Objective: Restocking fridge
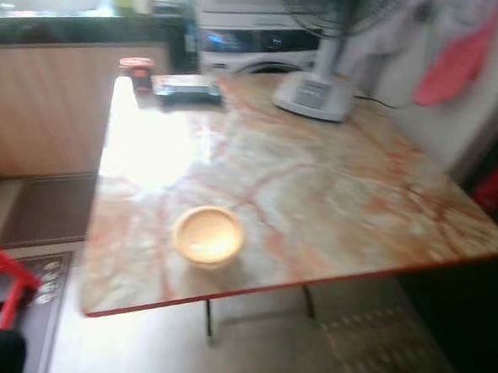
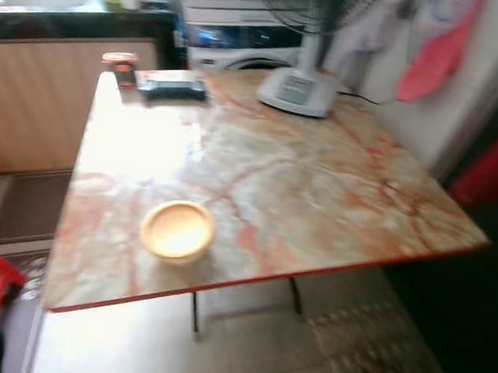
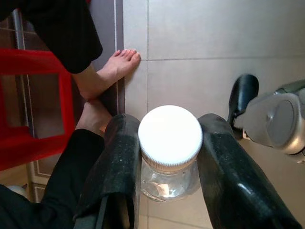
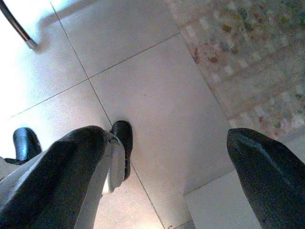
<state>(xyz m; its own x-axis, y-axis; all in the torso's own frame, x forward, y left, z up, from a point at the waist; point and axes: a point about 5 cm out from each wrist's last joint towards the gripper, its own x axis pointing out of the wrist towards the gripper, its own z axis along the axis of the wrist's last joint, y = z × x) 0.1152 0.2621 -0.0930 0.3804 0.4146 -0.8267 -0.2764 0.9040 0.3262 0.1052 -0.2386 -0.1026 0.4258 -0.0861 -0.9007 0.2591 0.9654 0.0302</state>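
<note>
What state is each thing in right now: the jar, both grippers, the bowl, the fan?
Jar: upright, white lid on, looks empty, clamped between the fingers.
Left gripper: shut on the jar, above the tiled floor.
Right gripper: fingers spread, holding nothing.
Yellow bowl: upright on the marble table, looks empty.
Fan: standing upright; running or not, cannot tell.

Both head views were soft with motion blur. Daylight from beyond the table's [image 1: 333,200] far left corner threw a washed-out glare patch on the marble, behind the yellow bowl [image 1: 208,235]. The left wrist view was sharp and evenly lit, the jar's white lid [image 3: 170,135] bright. The right wrist view showed glare on the floor tiles [image 4: 43,81].
</note>
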